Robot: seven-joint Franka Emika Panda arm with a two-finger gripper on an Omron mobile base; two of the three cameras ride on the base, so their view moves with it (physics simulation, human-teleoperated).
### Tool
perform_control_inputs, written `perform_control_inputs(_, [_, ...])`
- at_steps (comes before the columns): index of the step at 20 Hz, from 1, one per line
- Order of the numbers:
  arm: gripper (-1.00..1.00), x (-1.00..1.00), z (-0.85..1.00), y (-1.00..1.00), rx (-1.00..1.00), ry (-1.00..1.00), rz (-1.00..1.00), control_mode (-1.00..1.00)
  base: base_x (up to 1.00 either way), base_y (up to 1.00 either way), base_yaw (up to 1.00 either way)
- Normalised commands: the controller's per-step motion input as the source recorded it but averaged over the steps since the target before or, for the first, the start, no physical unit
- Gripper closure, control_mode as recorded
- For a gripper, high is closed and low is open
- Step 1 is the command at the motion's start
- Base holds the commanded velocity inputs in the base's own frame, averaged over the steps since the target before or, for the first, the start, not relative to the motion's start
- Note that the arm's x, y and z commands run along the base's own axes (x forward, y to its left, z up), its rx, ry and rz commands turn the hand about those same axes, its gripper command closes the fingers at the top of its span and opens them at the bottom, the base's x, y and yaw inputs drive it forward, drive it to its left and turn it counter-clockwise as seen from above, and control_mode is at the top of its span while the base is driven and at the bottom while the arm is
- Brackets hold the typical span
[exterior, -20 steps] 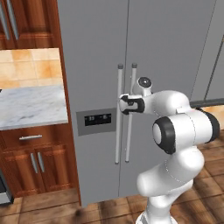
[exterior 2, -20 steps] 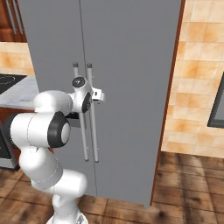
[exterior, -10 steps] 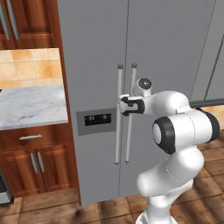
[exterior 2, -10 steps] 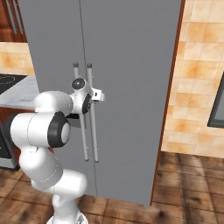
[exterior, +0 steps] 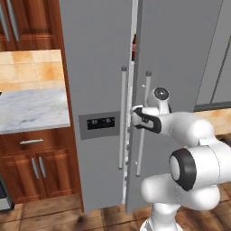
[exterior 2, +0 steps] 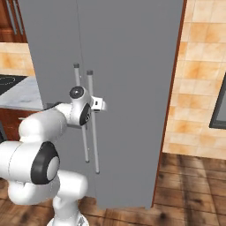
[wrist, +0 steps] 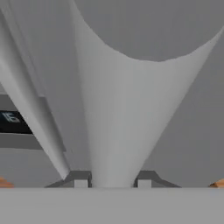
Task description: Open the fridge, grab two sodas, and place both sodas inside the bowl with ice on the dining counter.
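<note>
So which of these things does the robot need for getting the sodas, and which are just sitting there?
For the job:
- fridge, right door slightly ajar
- right door handle, tool shut on it
- something reddish in the door gap, too small to identify

Just there:
- wood cabinets
- marble counter
- tiled wall

Wood cabinets (exterior: pixel 31 169), marble countertop (exterior: pixel 31 110), tan tile wall (exterior 2: pixel 194 88), wood floor (exterior 2: pixel 194 190)

Wood cabinets (exterior: pixel 31 169) – marble countertop (exterior: pixel 31 110) – tan tile wall (exterior 2: pixel 196 88)
</note>
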Motion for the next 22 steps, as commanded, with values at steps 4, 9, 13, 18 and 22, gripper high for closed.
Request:
perform_control_inputs(4, [1.0, -1.0, 0.08, -0.49, 0.0, -0.02, 0.02, -1.0, 0.0, 0.0, 0.0])
perform_control_inputs(9, [-1.0, -1.0, 0.17, -0.3, 0.0, 0.0, 0.0, -1.0, 0.0, 0.0, 0.0])
perform_control_inputs(13, [-1.0, -1.0, 0.12, -0.17, -0.03, 0.05, -0.05, -1.0, 0.0, 0.0, 0.0])
perform_control_inputs(18, [-1.0, -0.99, 0.47, -0.07, -0.04, 0.02, -0.09, -1.0, 0.0, 0.0, 0.0])
perform_control_inputs(22, [-1.0, -0.66, 0.94, 0.04, -0.06, 0.0, -0.08, -1.0, 0.0, 0.0, 0.0])
